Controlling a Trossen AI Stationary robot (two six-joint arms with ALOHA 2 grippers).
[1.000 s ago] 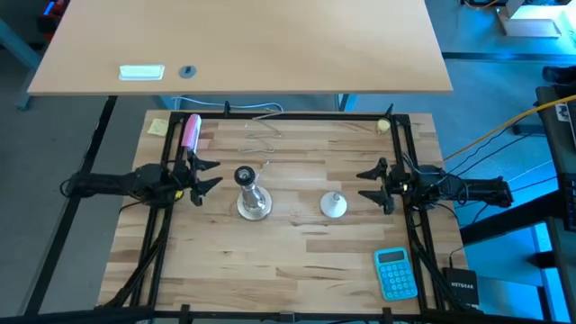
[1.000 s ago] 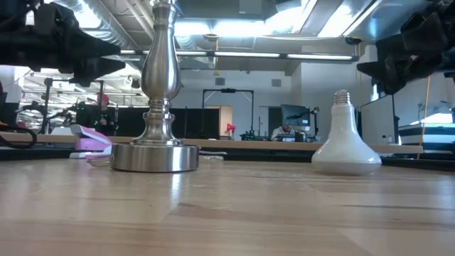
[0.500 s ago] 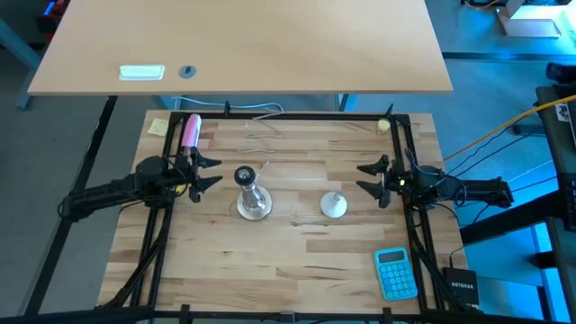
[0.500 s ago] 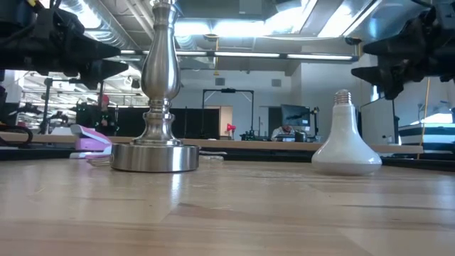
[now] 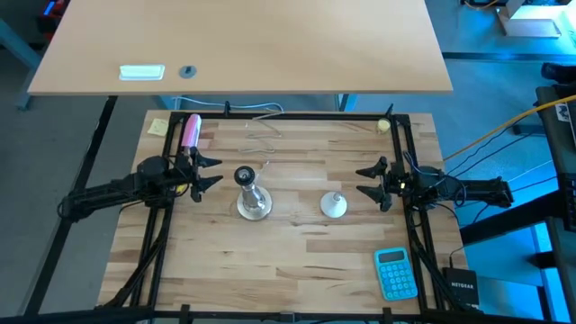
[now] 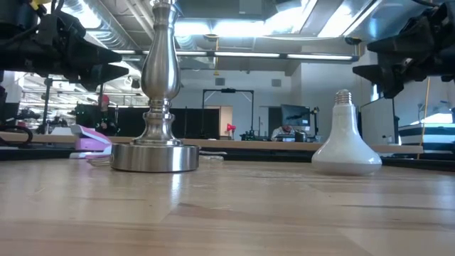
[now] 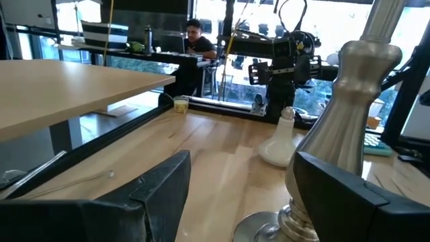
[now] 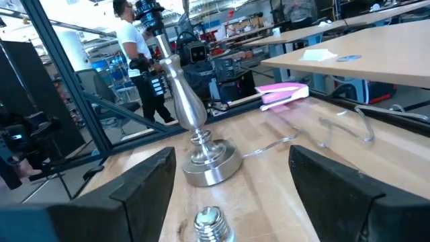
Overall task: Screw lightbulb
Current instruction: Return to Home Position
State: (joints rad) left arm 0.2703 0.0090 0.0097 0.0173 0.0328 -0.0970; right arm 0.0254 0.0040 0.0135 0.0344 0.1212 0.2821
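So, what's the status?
Left hand open, empty, left edge. Right hand open, empty, right edge. Lightbulb on table, base up, apart from lamp stand. Nothing between them.

A: What fills the foreground?
B: The left claw [image 7: 238,180], fingers [image 7: 153,196] spread wide, the lamp stand [image 7: 349,114] close ahead.
A: And mid-frame?
B: The lightbulb [image 7: 281,140], globe down on the worktop [image 7: 201,144], screw base up, beyond the stand.

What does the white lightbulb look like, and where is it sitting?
The lightbulb is frosted white, wide and round at the bottom, narrowing to a silvery threaded screw base on top. It stands upright, globe down, on the wooden table, between the silver lamp stand and the open right claw. Nothing touches it except the table.
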